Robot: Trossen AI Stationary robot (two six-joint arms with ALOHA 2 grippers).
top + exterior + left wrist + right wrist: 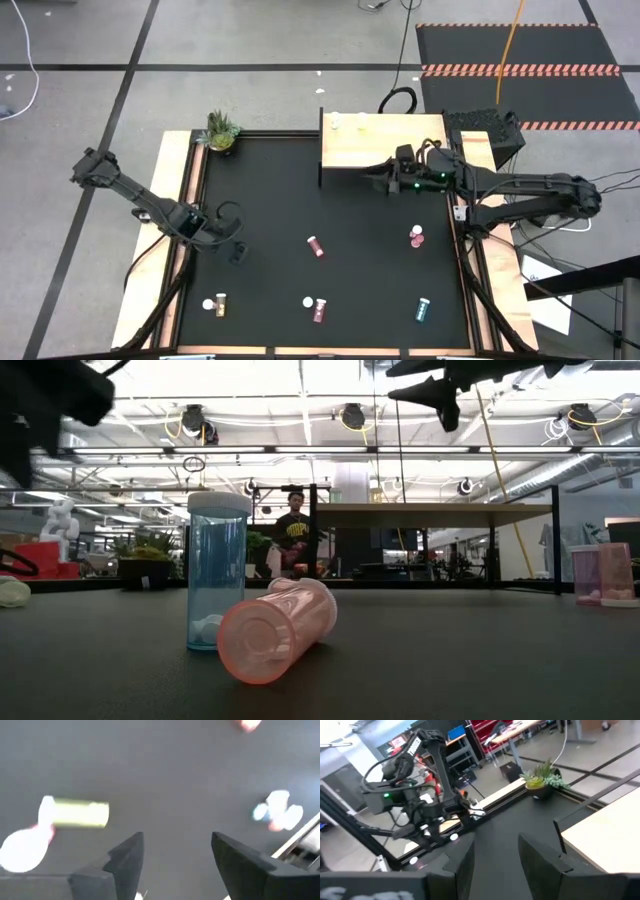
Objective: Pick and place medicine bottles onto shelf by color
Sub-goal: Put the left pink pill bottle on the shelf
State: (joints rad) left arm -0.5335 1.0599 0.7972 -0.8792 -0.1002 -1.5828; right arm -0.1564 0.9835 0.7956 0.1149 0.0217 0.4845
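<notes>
The task looks barely begun: two small bottles stand on the shelf at upper centre of the high view, while some seven bottles lie scattered over the lower half of the black table. The left gripper, open and empty, hangs over the table's left. The right gripper, jaws apart and empty, sits at the shelf's front edge. A plant marks the upper-left corner; a workshop with a seated person lies beyond.

Even, bright overhead light is seen throughout; ceiling lamps glare in the low view. The left wrist view is motion-blurred, a yellow bottle beyond the left hand smeared. Shadows on the table are faint.
</notes>
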